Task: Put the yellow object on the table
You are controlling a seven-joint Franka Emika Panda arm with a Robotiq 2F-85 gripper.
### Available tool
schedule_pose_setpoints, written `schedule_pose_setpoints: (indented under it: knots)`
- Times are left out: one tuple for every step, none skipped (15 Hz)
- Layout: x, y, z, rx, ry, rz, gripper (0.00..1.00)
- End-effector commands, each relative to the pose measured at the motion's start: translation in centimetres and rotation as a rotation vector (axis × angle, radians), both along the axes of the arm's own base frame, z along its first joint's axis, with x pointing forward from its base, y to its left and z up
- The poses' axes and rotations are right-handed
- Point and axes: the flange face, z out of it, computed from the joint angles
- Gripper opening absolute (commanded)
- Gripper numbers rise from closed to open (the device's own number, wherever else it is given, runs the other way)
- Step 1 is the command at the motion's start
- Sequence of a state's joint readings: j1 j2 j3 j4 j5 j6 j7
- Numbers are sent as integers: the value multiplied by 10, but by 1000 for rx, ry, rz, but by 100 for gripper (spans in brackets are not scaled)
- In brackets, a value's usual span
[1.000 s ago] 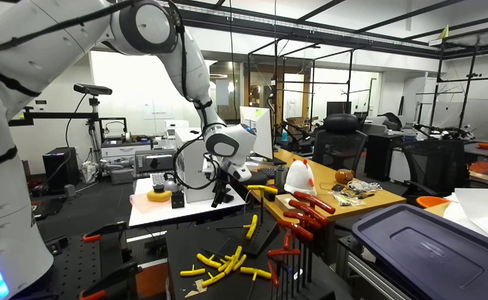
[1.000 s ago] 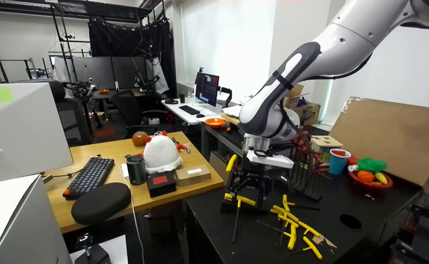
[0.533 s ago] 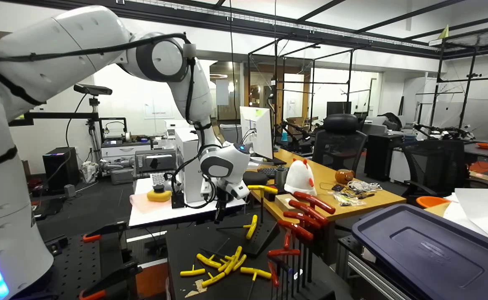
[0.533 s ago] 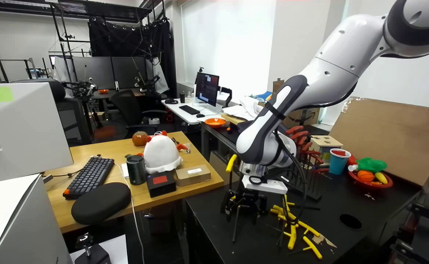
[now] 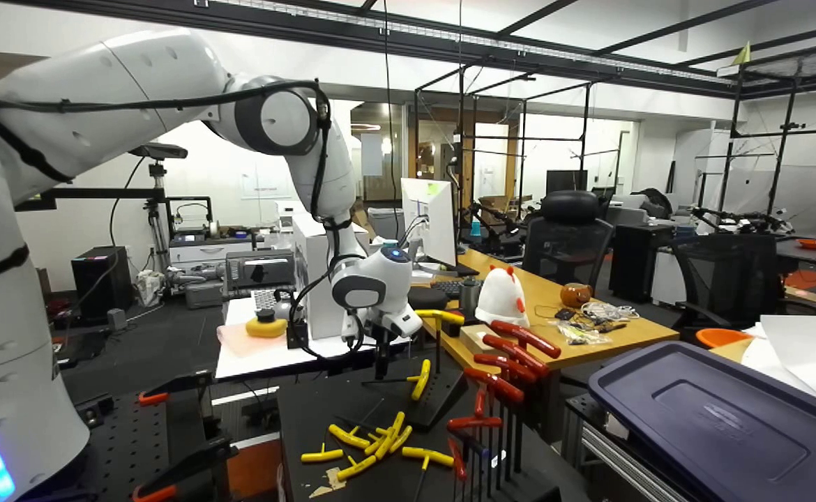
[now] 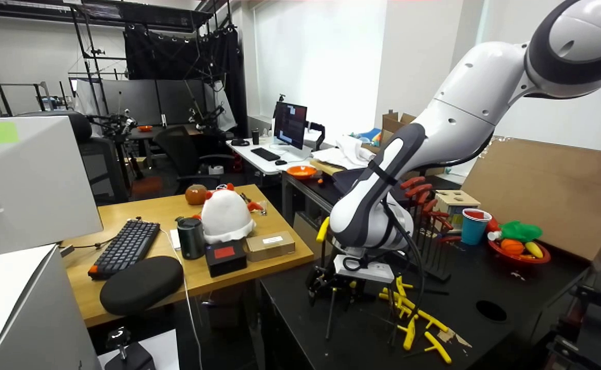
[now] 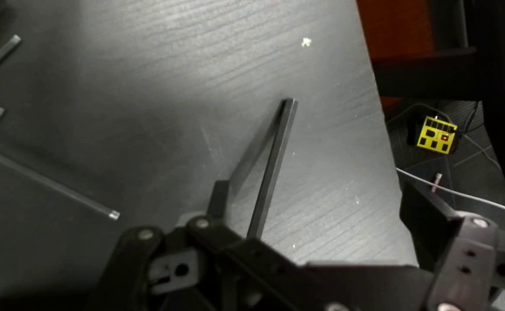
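Observation:
A yellow-handled hex key [image 5: 420, 380] sits in the black stand [image 5: 443, 399], its dark shaft pointing sideways out over the black table [image 5: 317, 411]. Its shaft also shows in an exterior view [image 6: 330, 321] and in the wrist view [image 7: 272, 168]. A second yellow-handled key [image 5: 439, 316] stands upright in the same stand. Several yellow-handled keys [image 5: 380, 446] lie loose on the table. My gripper [image 5: 381, 362] is open and empty, low beside the stand. In the wrist view the gripper [image 7: 317, 194] has the shaft running below it near the left finger; the handle is hidden.
Red-handled hex keys [image 5: 502, 383] stand in a rack close by. A wooden desk [image 6: 280, 252] holds a white plush toy [image 6: 226, 216] and small boxes. A red bowl of toy food [image 6: 519, 259] and a blue cup [image 6: 475, 226] stand on the black table.
My arm has reached forward and lowered. The gripper has come down beside the sideways key in the stand, now largely covering it in an exterior view. The keys have not moved.

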State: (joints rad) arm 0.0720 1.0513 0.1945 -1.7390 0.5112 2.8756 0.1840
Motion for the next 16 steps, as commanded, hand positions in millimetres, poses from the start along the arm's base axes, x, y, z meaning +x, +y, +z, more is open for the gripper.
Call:
schedule_pose_setpoints:
  knots:
    - [5,-3,-1,-42,-60,-26,100]
    - [5,-4,-3,-54,-72,-28,100]
    - [5,-5,-4,-62,-79,-31,100]
    - [4,-6,-5,-72,-83,-36,100]
    - [4,-6,-6,-75,-89,-35,100]
    - [4,-5,-6,-82,-93,-34,100]
    - [4,-5,-8,-89,-96,-34,100]
    - [3,-4,-10,-98,-95,-29,100]
    - [3,-2,-12,-103,-91,-27,100]
    - [1,0,-14,-111,-87,-18,100]
    - [0,2,-16,-116,-88,-15,75]
    - [-1,4,-18,-122,-87,-9,74]
    - [-2,5,-19,-132,-86,1,66]
    - [-3,7,-20,-135,-85,5,58]
    - [-4,8,-21,-139,-85,8,49]
    - [-5,9,-21,-140,-86,11,42]
